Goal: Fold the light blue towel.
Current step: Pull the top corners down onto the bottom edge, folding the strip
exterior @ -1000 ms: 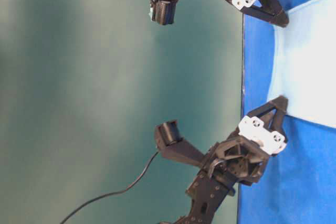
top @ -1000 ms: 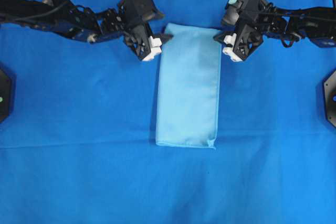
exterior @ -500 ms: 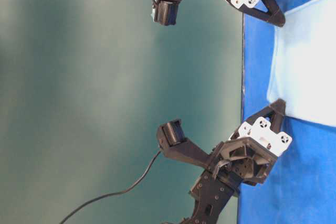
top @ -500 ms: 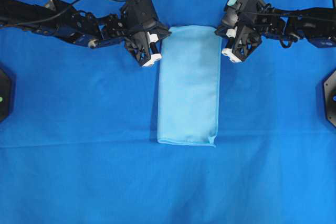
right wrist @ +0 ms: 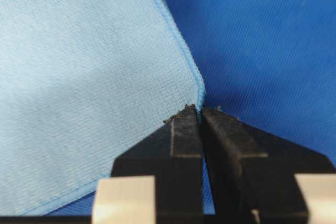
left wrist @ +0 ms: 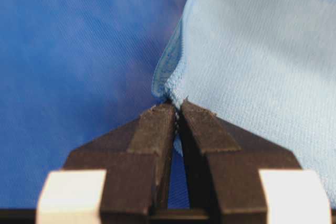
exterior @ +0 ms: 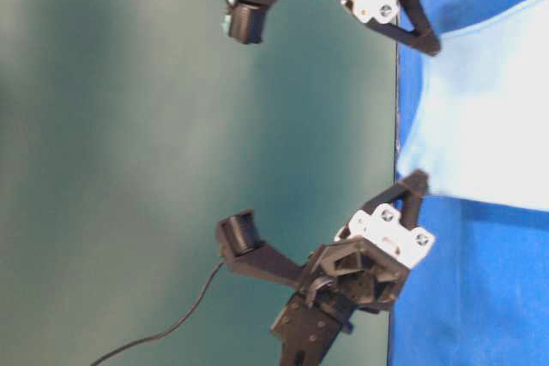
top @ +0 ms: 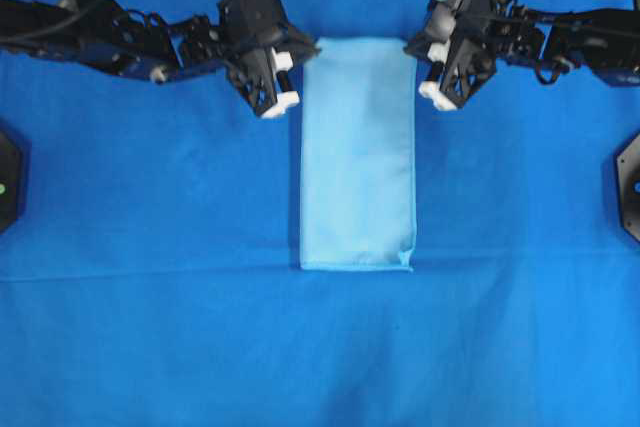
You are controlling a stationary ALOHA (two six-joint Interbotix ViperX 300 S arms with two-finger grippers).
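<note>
1. while the light blue towel (top: 358, 152) lies as a long, already halved strip in the middle of the royal-blue cloth (top: 150, 327) that covers the counter, both tools sit at the towel's far end, one at each corner.
2. the left tool (left wrist: 176, 109) is pressed together on the towel's far left corner; the wrist view shows the hem caught between its tips.
3. the right tool (right wrist: 198, 112) is likewise pinched onto the towel's far right corner, fabric nipped at its tips.
4. in the table-level view, the towel's far edge seems raised off the cloth between the two tools, so i judge the step in hand to be the grasp-and-lift for the next fold.
5. the next move likely calls for carrying both corners together toward the towel's near end, level and in step, so the edges line up before release.
</note>
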